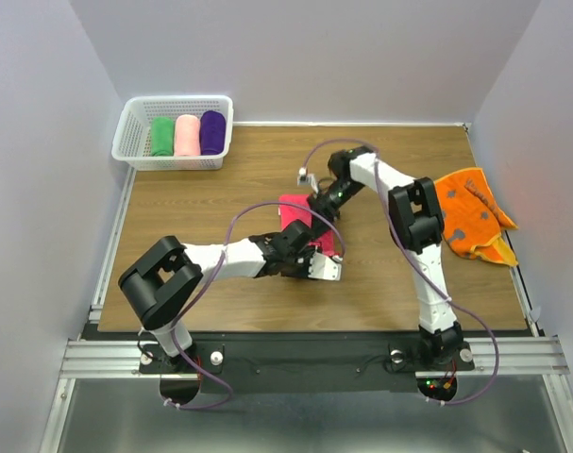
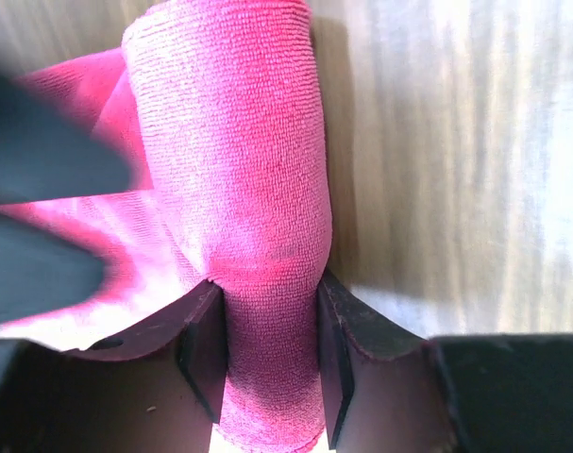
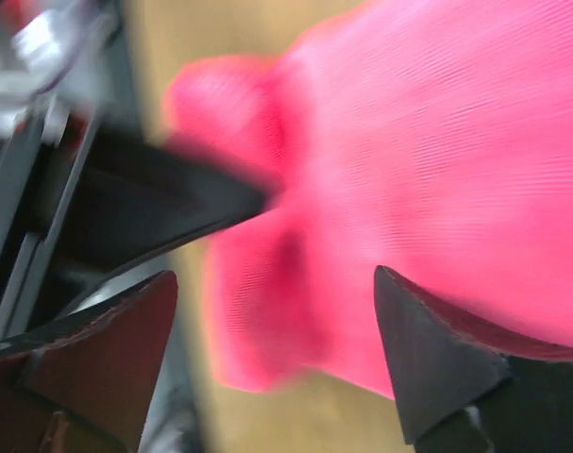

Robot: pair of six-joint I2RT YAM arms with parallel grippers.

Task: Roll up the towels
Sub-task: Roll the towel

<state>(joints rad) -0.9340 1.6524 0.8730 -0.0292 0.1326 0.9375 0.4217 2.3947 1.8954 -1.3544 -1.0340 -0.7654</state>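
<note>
**Clerk:** Surface and room?

**Keeper:** Item 1: rectangular brown wood-grain surface (image 1: 201,217), closed in on three sides by plain pale grey wall panels (image 1: 362,57). A silver metal rail (image 1: 295,354) runs along the near edge and carries both arm bases.

**Clerk:** Loose items, and anything in the way?

**Keeper:** Item 2: orange printed cloth towel (image 1: 470,222), unrolled and rumpled at the right edge of the surface, well apart from both claws. Item 3: hot-pink cloth towel (image 1: 294,209), mid-surface, largely covered from above by the two arms meeting over it.

**Clerk:** Claws?

**Keeper:** Left claw (image 2: 269,283): fingers drawn close on either side of a rolled fold of the hot-pink cloth towel (image 2: 239,142), pinching it. Right claw (image 3: 275,278): fingers spread wide and gripping nothing, with the same towel (image 3: 437,160) lying between and beyond them. Its view is blurred. The two claws are just beside each other.

**Clerk:** Containers?

**Keeper:** Item 4: white plastic mesh basket (image 1: 126,142), far left corner. It holds three short fat rolls side by side and touching. From left to right they are the green cloth roll (image 1: 161,137), the pale pink cloth roll (image 1: 187,135) and the purple cloth roll (image 1: 212,132).
</note>
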